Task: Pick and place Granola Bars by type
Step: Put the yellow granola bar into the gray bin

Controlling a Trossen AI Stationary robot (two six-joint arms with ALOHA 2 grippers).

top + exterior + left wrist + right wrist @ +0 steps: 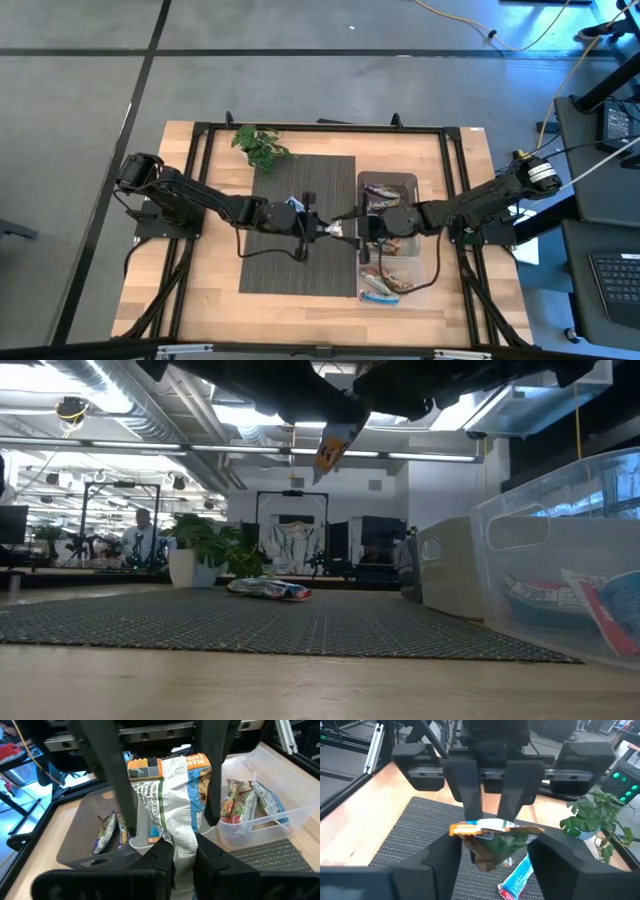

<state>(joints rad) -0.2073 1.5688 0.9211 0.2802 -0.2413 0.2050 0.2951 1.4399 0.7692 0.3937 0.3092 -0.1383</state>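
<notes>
Granola bar (170,805), orange-tan, hangs mid-frame above the mat (300,270), left gripper (322,229) fingers clenched on it; right gripper (352,222) fingers spread around it. Bins (432,262) at right hold several bars; one blue bar (268,589) remains on mat.

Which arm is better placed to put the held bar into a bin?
Probably the right. The left gripper is shut on the bar, but the right gripper is open around it, and the right arm lies over the bins.
</notes>
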